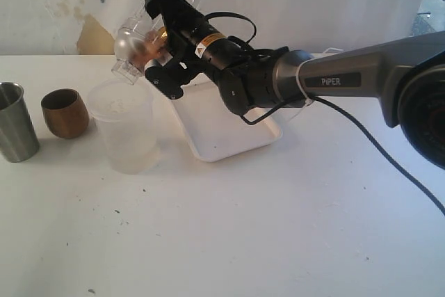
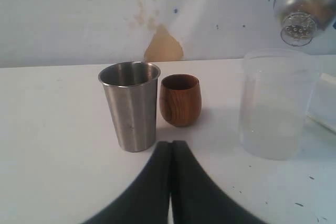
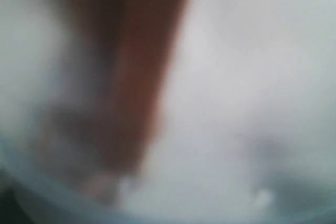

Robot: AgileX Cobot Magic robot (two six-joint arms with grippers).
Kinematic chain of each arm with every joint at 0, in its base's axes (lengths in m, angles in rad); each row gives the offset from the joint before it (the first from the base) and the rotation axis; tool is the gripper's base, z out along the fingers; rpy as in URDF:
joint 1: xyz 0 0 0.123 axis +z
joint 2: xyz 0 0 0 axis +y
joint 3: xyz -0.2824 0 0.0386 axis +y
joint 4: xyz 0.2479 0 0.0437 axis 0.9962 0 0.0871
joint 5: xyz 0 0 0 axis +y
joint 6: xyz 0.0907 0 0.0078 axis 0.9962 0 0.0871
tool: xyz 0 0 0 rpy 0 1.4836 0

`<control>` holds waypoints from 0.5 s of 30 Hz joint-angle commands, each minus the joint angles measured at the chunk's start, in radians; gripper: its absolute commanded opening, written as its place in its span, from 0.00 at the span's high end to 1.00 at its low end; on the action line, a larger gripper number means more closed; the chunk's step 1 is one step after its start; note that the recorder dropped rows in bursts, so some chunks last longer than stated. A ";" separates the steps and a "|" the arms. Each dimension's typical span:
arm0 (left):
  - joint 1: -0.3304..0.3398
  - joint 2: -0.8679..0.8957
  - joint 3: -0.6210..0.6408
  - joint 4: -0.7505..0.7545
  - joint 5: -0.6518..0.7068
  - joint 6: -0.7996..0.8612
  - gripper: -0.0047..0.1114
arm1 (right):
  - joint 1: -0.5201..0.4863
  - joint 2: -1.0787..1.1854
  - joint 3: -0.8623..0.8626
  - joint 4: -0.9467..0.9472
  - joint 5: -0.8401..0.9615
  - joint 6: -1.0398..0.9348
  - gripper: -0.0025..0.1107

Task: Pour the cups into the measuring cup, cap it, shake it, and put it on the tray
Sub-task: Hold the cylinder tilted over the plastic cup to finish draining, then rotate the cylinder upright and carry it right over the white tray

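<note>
**While the measuring cup hangs tilted, the tray waits bare**

Since the right gripper (image 1: 161,38) is clamped wide around the clear measuring cup (image 1: 132,46), holding it tilted in the air above the frosted tub (image 1: 125,133) with its perforated cap (image 2: 299,24) lowermost, pouring and capping look done and shaking seems the step in hand. Steel tumbler (image 1: 15,122) and wooden cup (image 1: 65,113) stand upright side by side toward the table's (image 1: 243,227) far edge; whether they are empty I cannot tell. Left gripper (image 2: 170,148) rests closed on nothing. Setting the cup on the white tray (image 1: 222,130) remains
</note>
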 commanded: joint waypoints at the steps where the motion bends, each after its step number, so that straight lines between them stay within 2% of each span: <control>1: 0.000 -0.005 0.004 0.001 -0.003 0.000 0.96 | -0.001 -0.017 -0.004 -0.002 -0.043 -0.014 0.98; 10: 0.000 -0.005 0.004 0.001 -0.003 0.000 0.96 | -0.001 -0.015 -0.004 0.041 0.058 -0.014 0.98; 12: 0.000 -0.005 0.004 0.001 -0.003 0.000 0.96 | -0.001 -0.015 -0.004 0.138 0.067 -0.014 0.98; 13: 0.000 -0.005 0.004 0.001 -0.003 0.000 0.96 | -0.003 -0.015 -0.004 0.259 0.025 -0.014 0.98; 15: 0.000 -0.005 0.004 0.001 -0.003 0.000 0.96 | -0.003 -0.016 -0.004 0.364 -0.020 -0.014 0.98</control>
